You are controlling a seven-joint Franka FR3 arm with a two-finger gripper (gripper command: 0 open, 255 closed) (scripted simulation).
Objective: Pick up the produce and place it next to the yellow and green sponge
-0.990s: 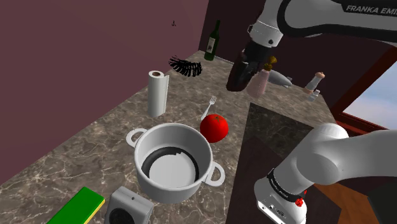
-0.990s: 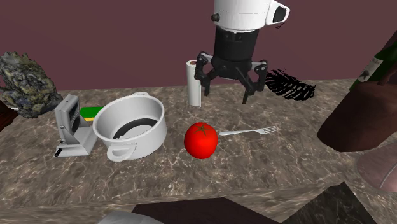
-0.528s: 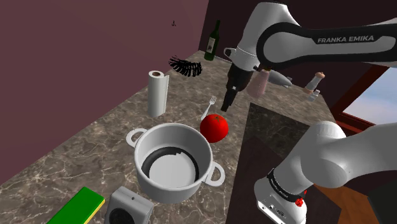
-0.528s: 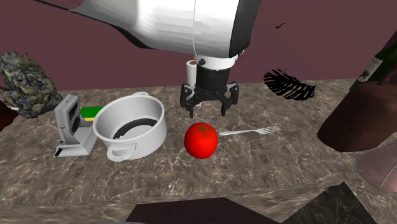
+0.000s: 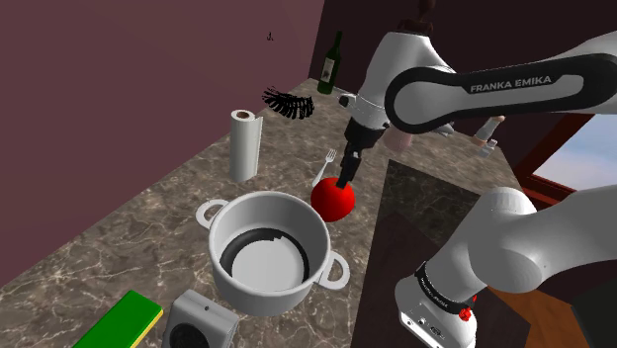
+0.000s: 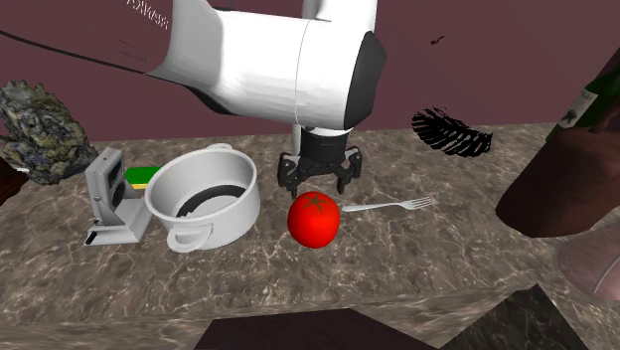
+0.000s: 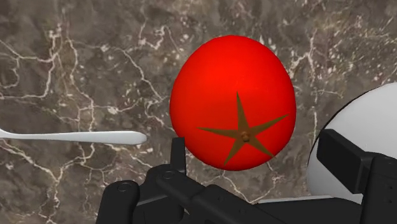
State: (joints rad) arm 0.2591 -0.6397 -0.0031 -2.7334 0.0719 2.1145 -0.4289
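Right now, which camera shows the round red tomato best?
The wrist view: the round red tomato is large, with its brown star-shaped stem mark visible. The shoulder view has the black tool overlapping its top; the second exterior view shows it whole but smaller.

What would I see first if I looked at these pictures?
The bright red tomato, sitting on the marbled counter beside a big white pot. Just above it hangs the black gripper, open, on a fat white arm.

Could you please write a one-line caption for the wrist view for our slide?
Open black two-finger gripper hovering over a round red tomato on a dark marbled countertop.
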